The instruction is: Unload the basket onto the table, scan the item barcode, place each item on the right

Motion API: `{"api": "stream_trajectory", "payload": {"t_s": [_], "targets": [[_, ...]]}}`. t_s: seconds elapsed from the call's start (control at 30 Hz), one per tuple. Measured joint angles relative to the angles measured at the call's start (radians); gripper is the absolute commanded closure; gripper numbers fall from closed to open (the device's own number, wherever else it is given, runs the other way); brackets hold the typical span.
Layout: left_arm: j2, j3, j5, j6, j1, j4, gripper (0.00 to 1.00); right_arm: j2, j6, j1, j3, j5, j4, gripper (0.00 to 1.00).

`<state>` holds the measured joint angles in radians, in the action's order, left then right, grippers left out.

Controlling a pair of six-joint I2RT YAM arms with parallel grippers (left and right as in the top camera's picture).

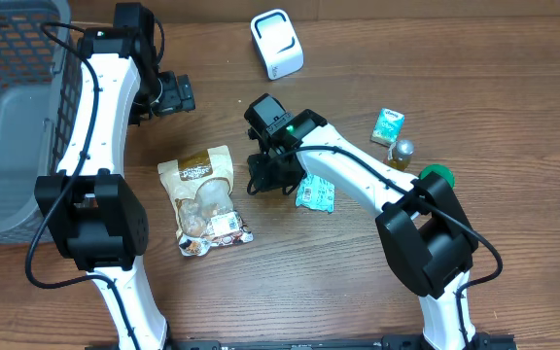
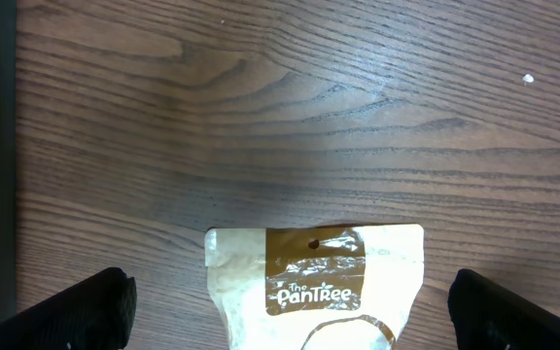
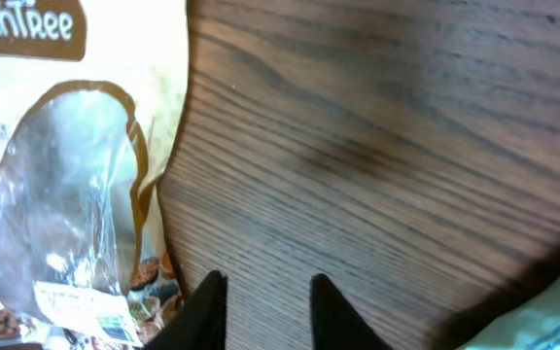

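A tan snack pouch [image 1: 205, 199] with a clear window lies flat on the wooden table, a white barcode label [image 1: 227, 224] at its near end. My right gripper [image 1: 265, 180] hovers low between the pouch and a teal packet [image 1: 314, 192]. In the right wrist view its fingertips [image 3: 265, 292] stand a little apart over bare wood, with the pouch [image 3: 66, 146] to the left, its label [image 3: 81, 306] low down, and the teal packet [image 3: 542, 311] in the lower right corner. My left gripper [image 1: 168, 94] hangs beyond the pouch's top, wide open [image 2: 290, 316] above bare table.
A white scanner-like device [image 1: 276, 44] stands at the back centre. A small green box [image 1: 388, 126], a little bottle [image 1: 403, 151] and a green-capped item [image 1: 437, 176] sit at the right. A grey mesh basket [image 1: 8, 117] fills the left side.
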<state>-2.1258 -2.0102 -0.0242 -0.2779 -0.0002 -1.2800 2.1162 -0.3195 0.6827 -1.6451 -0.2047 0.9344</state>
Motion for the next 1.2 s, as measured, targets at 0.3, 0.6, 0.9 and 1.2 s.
{"api": "stream_trajectory", "payload": {"t_s": [0.3, 0.6, 0.9, 1.2], "targets": [[0.000, 0.000, 0.000, 0.000, 0.000, 0.000, 0.00, 0.000, 0.003, 0.000, 0.000, 0.021, -0.008, 0.86], [0.000, 0.000, 0.000, 0.000, 0.000, 0.000, 0.00, 0.000, 0.002, 0.000, 0.038, 0.036, -0.068, 0.88], [0.000, 0.000, 0.000, 0.000, 0.000, 0.000, 0.00, -0.005, -0.096, 0.000, 0.177, 0.154, -0.190, 0.90], [0.000, 0.000, 0.000, 0.000, 0.000, 0.000, 0.00, -0.017, -0.162, 0.001, 0.199, 0.267, -0.211, 0.89]]}}
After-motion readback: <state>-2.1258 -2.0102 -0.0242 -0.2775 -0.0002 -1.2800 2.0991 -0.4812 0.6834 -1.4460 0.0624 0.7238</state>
